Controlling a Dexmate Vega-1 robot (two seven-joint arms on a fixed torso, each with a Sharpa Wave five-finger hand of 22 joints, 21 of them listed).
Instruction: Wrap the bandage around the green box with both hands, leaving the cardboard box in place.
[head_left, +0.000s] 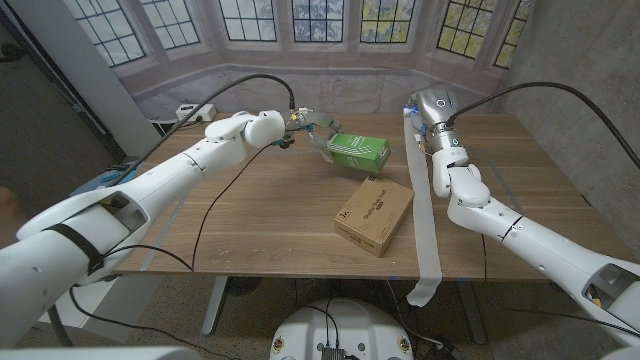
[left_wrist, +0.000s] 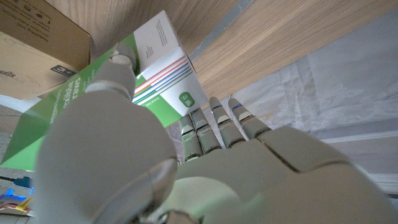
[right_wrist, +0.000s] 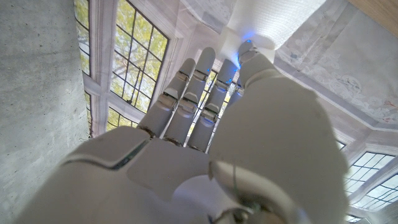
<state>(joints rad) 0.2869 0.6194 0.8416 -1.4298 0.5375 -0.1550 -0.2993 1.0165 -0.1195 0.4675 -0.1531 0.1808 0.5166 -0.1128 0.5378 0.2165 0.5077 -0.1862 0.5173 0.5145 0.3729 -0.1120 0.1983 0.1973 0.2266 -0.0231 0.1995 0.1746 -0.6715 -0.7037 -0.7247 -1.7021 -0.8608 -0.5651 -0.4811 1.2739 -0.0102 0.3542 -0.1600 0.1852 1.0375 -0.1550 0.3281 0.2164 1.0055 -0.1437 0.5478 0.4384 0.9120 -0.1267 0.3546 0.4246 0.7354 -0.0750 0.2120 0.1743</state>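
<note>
My left hand (head_left: 305, 125) is at the far middle of the counter (head_left: 260, 215), closed on the left end of the green box (head_left: 358, 150); in the left wrist view the thumb lies over the box's green face and the fingers (left_wrist: 214, 124) reach under its white end, so I read it as a firm hold; the box looks tipped up off the wood at that end, though I cannot tell whether its other end touches down. My right hand (head_left: 425, 112) is raised at the far right; it has the top end of the bandage (head_left: 425, 200), and in the right wrist view the fingers (right_wrist: 186, 102) run straight and close together with the white strip beyond them; whether it pinches or only props the strip I cannot tell for sure, but I judge it held, since the strip hangs from there.

The bandage runs as one long white band from that hand toward me, over the counter's near edge, where its tail dangles; no turn is around the box yet. The cardboard box (head_left: 374, 214) sits between, nearer me, just beside the band and apart from the green box.

I judge this the opening step: both pieces in hand, wrapping not begun. Next I need to bring the band's upper end across to the green box and lay it crosswise.

The green box's long axis runs left to right, slanting slightly toward me at its right end; the band lies nearly square to it.
</note>
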